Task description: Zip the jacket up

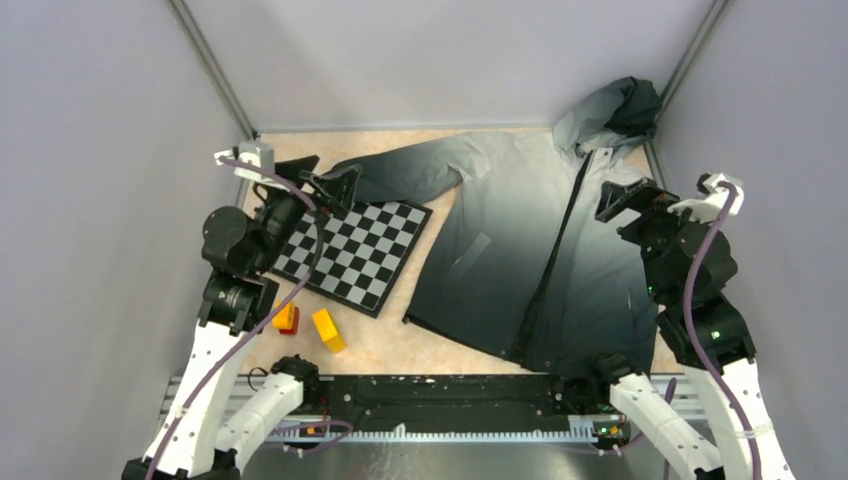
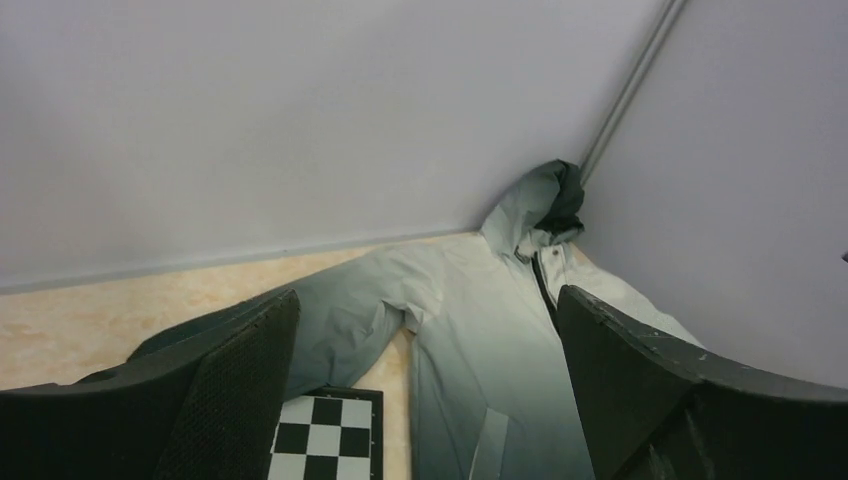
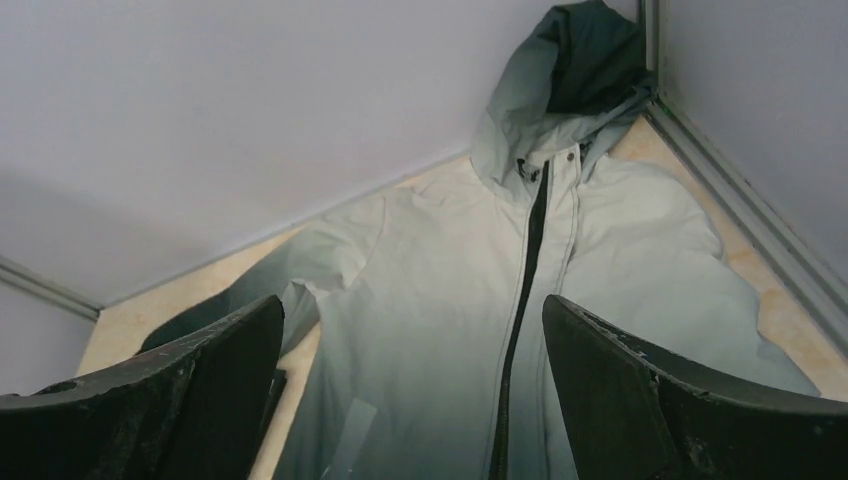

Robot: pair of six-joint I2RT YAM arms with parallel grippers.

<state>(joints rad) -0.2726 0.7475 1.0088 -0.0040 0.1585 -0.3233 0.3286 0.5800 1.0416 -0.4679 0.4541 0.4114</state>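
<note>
**Top external view.** The jacket (image 1: 510, 240) lies flat on the right half of the table (image 1: 400, 345). Its hood (image 1: 610, 110) is bunched in the far right corner and its black hem lies toward the near edge. The zipper (image 1: 560, 240) runs as 1 dark line from collar to hem. 1 sleeve reaches left along the far edge of a checkerboard (image 1: 355, 250), which lies just beside the jacket. 2 blocks, 1 orange (image 1: 287, 318) and 1 yellow (image 1: 328, 330), sit near the board's near corner. The left gripper (image 1: 338, 185) hangs over the sleeve end and the board's far corner. The right gripper (image 1: 625, 198) hangs over the jacket's right shoulder area.

**Left wrist view.** The 2 fingers (image 2: 240, 380) of the left gripper (image 2: 428, 298) stand wide apart with nothing between the pads. Beyond them lie the pale sleeve and chest of the jacket (image 2: 470, 340). The checkerboard (image 2: 325, 440) shows at the lower edge.

**Right wrist view.** The right gripper (image 3: 412, 302) is likewise spread, its fingers (image 3: 650, 400) holding nothing. The jacket (image 3: 420, 270) fills the gap, and the zipper (image 3: 520, 300) runs down from the hood (image 3: 570, 70). The dark band is widest just under the collar. How far the zipper is closed cannot be told.
</note>
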